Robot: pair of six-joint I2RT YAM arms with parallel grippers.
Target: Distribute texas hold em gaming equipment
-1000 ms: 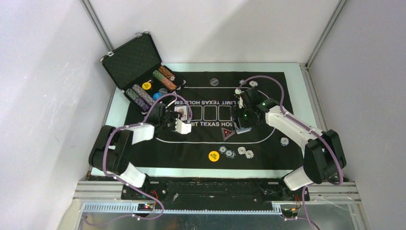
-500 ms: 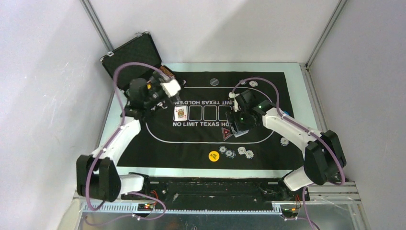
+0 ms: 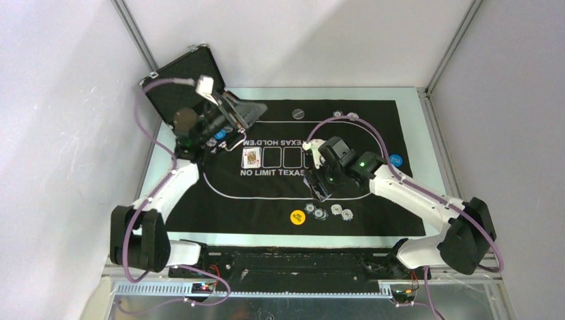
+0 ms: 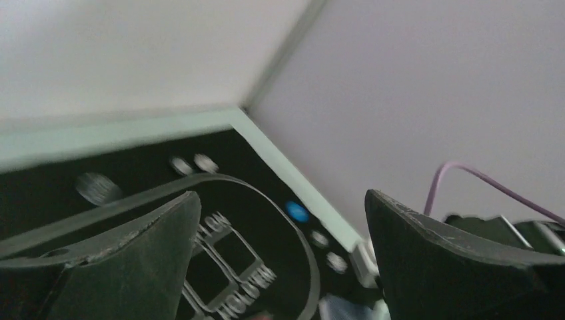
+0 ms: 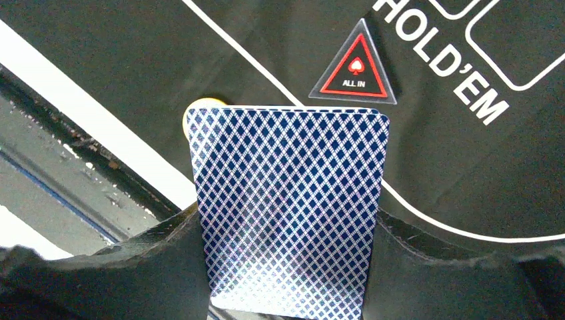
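Well, the biggest thing is the black mat [image 3: 266, 200], which covers most of the pale surface [image 3: 418, 133]. A black case [image 3: 174, 83] stands open at the far left corner. The left tool [image 4: 281, 207] hangs up near that case with its fingers spread wide and nothing between them. The right tool [image 5: 283, 233] is low over the middle of the mat, gripping blue-backed cards [image 5: 286, 193] by their two long sides.

I think the cards are light, thin and bendy. They are smooth too, so a stack could slip apart. Squeezing the side edges gently looks like the safe hold. The discs [image 3: 396, 161] and chips [image 3: 336, 210] look hard, flat and light. They lie flat on the mat, so the fingers would have to pinch them across the rim.

Now the counting. One card [image 3: 250, 157] lies face up in a white box on the mat. How many cards the right tool holds I cannot tell. There are three big discs: a yellow disc [image 3: 297, 217] at the front, a blue disc at the right, a dark disc [image 3: 299, 114] at the far side. One red-and-black triangle [image 5: 353, 67] lies just past the held cards. I count nine small chips: five beside the yellow disc, two at the far side and two at the right. The left arm [image 3: 174, 183] hides most of the case's inside.
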